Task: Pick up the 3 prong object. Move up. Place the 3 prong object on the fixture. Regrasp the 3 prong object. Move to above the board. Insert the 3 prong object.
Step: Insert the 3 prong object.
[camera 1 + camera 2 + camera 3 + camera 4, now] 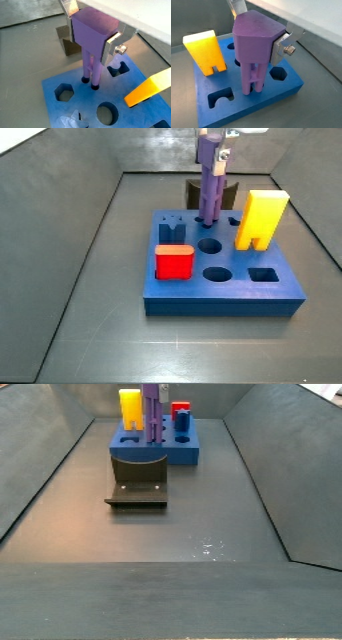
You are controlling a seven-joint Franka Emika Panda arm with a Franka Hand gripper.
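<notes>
Prongs of the 3 prong object (pixel 93 37) point straight down, its long axis upright, clamped between the fingers of the gripper (pixel 261 37) above the far edge of the board (pixel 227 293); tips just meet its slotted holes.

gripper (pixel 214 142) body cropped, 3 prong object (pixel 156 424) hiding board (pixel 187 452) holes

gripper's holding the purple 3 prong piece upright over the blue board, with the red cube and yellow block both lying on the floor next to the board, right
Not quite. The gripper does hold the 3 prong object upright over the board, but a side view shows the red cube and yellow block standing on the board, not on the floor.
</notes>
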